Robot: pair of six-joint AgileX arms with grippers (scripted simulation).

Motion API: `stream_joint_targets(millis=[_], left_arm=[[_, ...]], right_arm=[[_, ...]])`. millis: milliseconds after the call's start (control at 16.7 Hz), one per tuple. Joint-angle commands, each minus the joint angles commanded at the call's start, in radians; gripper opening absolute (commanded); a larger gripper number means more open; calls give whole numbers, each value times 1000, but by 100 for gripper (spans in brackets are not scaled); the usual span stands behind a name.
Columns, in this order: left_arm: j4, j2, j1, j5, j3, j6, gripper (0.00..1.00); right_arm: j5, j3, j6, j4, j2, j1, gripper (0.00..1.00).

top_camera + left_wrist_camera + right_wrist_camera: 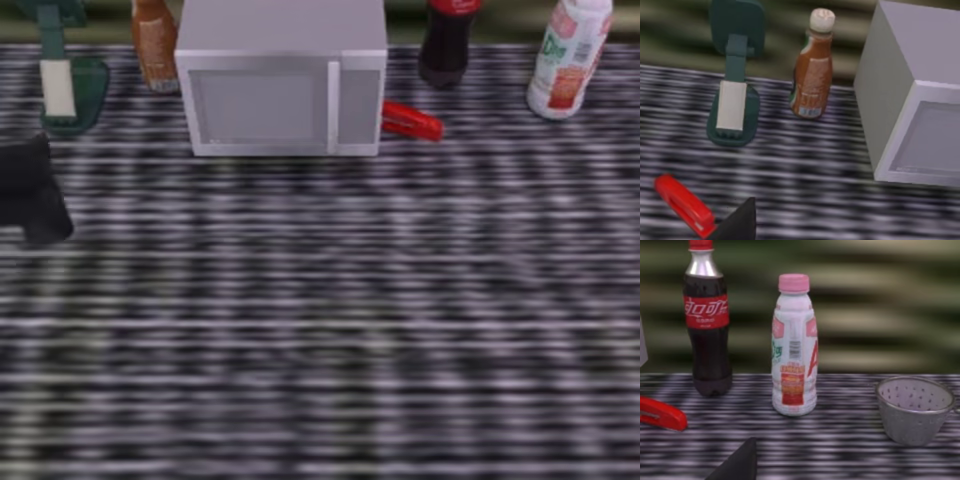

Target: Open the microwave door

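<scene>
The microwave [281, 30] stands at the back of the table, a little left of centre, front facing me. The microwave door [260, 105] lies flat against the front with its greyish window, a pale vertical handle [334, 106] beside the control strip [359, 105]. In the left wrist view the microwave's side [880, 90] and a corner of the door [932, 140] show. My left gripper [35, 200] hovers at the table's left edge, well away from the door, open; one dark finger [739, 222] shows alone. My right gripper [782, 474] is outside the top view, open, one finger [740, 462] showing.
Left of the microwave stand a brown sauce bottle [153, 45] and a dark green stand with a white pad [62, 85]. To its right lie a red stapler [412, 122], a cola bottle [448, 40] and a white pink-capped bottle [568, 55]. A metal colander cup [914, 410] sits farther right.
</scene>
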Motion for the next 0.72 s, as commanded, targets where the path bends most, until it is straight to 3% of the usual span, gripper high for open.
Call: stream_joint_targets(millis=[420,720], left_arm=[[-184,764,-235,-140,642,-218,100],[-313,1184,-371,-223,976,-333,100]], right_arm=[[0,0,0,0,0,0,100],[0,0,0,0,0,0,100]])
